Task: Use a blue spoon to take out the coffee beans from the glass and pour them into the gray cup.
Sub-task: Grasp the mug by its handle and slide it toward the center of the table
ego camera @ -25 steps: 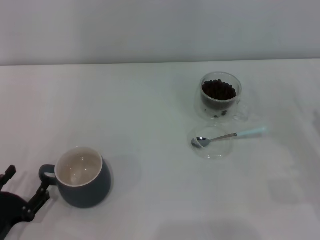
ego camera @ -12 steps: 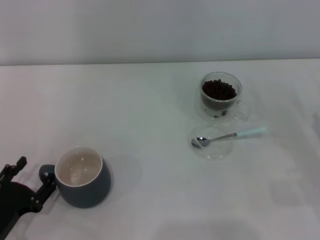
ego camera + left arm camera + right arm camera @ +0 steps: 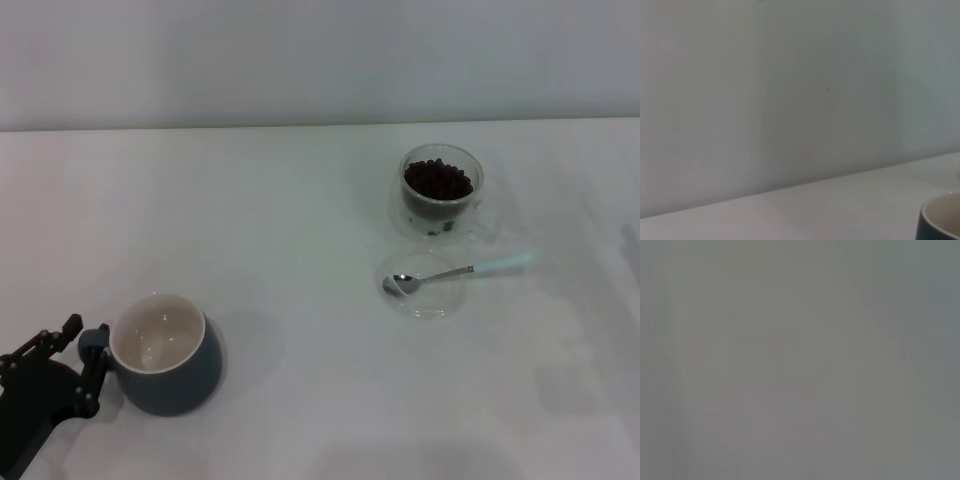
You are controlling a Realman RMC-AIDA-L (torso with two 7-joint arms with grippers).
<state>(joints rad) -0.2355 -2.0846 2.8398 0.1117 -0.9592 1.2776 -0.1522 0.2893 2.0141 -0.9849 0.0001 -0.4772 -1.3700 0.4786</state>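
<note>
Head view: the left gripper sits at the near left corner of the white table, fingers spread apart and straddling the small loop handle of the gray cup, one fingertip close against the handle, the other out on its far side from the mug. The step in hand looks to be taking hold of the mug by that handle. To do it well, the fingers should be centred on the loop before they close, coming in level so the squat mug is not shoved or tipped, and squeezing only on the handle, not on the rounded wall.

From the gripper, the mug body lies just beyond the handle, toward the table's middle; its cream inside shows no beans. The glass with the coffee beans stands well apart, far across the table and farther back. The blue spoon rests untouched nearer than the glass, its bowl in a shallow clear dish. Left wrist view catches only the mug's rim. The right gripper is not in view.
</note>
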